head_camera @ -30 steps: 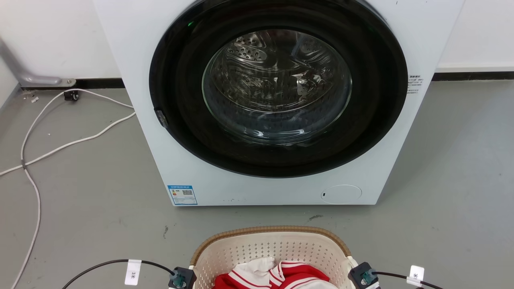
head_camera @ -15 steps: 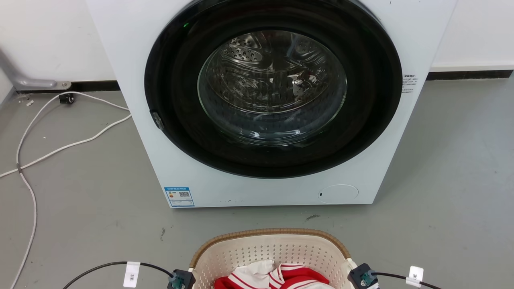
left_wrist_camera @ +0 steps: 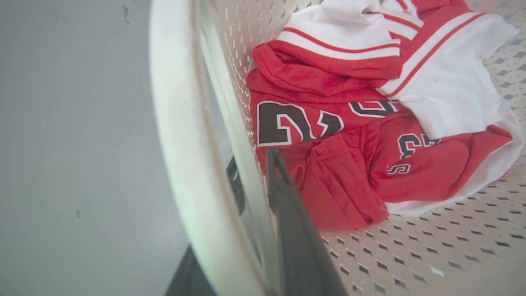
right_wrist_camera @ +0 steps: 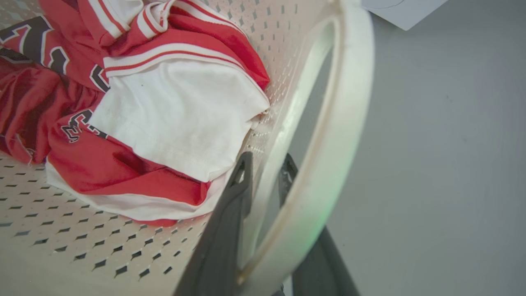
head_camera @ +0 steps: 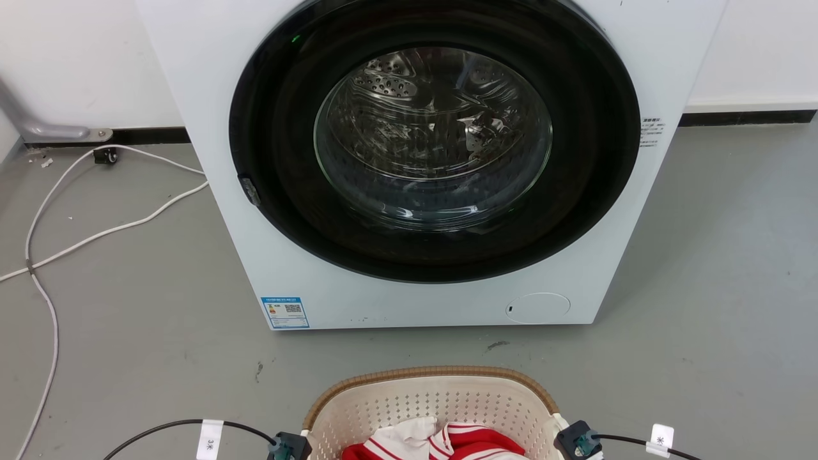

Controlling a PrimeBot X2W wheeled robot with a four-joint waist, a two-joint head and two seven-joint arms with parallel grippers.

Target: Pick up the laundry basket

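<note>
Plastic wall pinched both sides: holding laundry basket (head_camera: 409,402) between left gripper (left_wrist_camera: 252,160) and right gripper (right_wrist_camera: 267,160), jaws straddling it under each loop handle (right_wrist_camera: 328,123); rim (head_camera: 434,372) slightly lower in head view than half a second ago, washer (head_camera: 409,300) fixed, but no lift yet.

The right gripper (right_wrist_camera: 268,164) pinches the right wall of the laundry basket (right_wrist_camera: 102,250) under its white loop handle (right_wrist_camera: 345,115), inner finger touching a red-and-white jersey (right_wrist_camera: 164,119).
</note>
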